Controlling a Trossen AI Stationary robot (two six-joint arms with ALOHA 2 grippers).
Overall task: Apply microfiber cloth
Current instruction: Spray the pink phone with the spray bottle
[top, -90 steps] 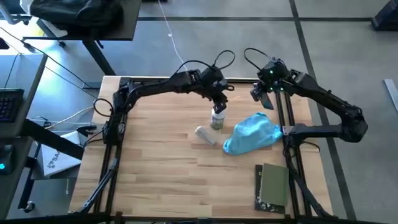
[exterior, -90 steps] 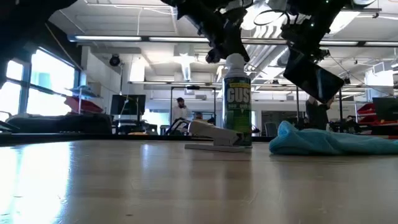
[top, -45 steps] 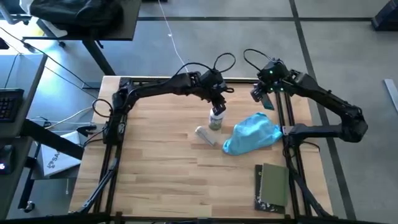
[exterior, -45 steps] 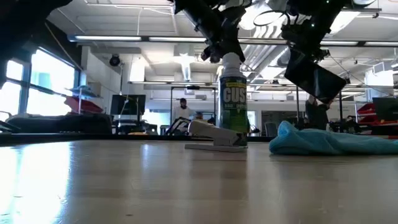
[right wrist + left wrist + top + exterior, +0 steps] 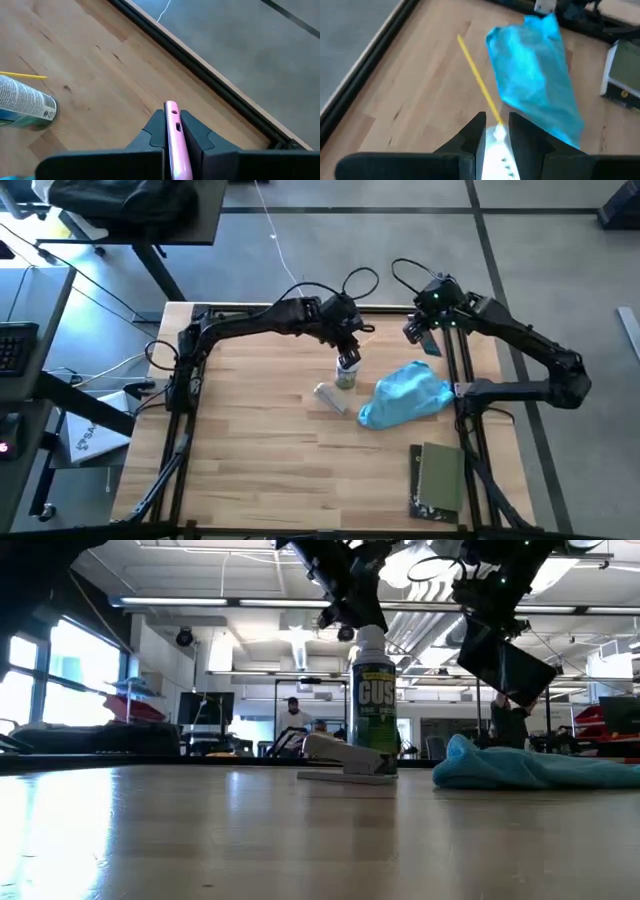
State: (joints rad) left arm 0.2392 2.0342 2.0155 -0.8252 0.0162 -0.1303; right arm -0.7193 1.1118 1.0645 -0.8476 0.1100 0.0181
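The left hand (image 5: 347,361) is closed narrowly on the top of the bottle (image 5: 347,374) at frame centre. The right hand (image 5: 419,332), upper right, is clamped on a thin pink-edged phone (image 5: 172,140). The cloth (image 5: 404,396) is seen crumpled on the bench (image 5: 260,450) — lower right of the left hand, directly below the right, which is judged nearer.

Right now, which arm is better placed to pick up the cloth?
Neither gripper is free. Left gripper is shut on the spray bottle, just beside the microfiber cloth. Right gripper is raised near the back edge, clamping a thin pink-edged device. Right is closer, if it lets go first.
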